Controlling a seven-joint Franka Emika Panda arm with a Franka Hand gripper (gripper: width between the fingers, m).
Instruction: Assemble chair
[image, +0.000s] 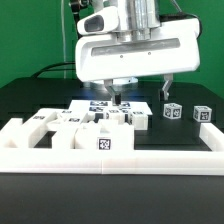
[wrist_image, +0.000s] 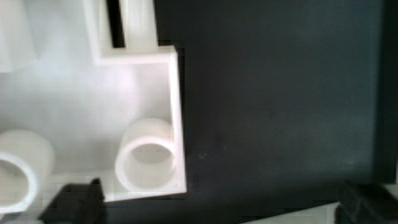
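Several white chair parts with square tags lie on the black table at the exterior view's left and middle, among them a block (image: 104, 141) and a piece (image: 136, 118) under the gripper. Two small tagged pieces (image: 172, 110) (image: 203, 113) stand apart at the exterior view's right. My gripper (image: 143, 94) hangs low over the table, open and empty. In the wrist view a white panel (wrist_image: 107, 100) with a slot and round holes (wrist_image: 150, 152) lies beside one finger (wrist_image: 71, 205). Between the fingers of the gripper (wrist_image: 222, 205) there is mostly bare dark table.
A low white border rail (image: 120, 160) runs along the front and up both sides. The marker board (image: 92, 103) lies flat behind the parts. A green wall stands at the back.
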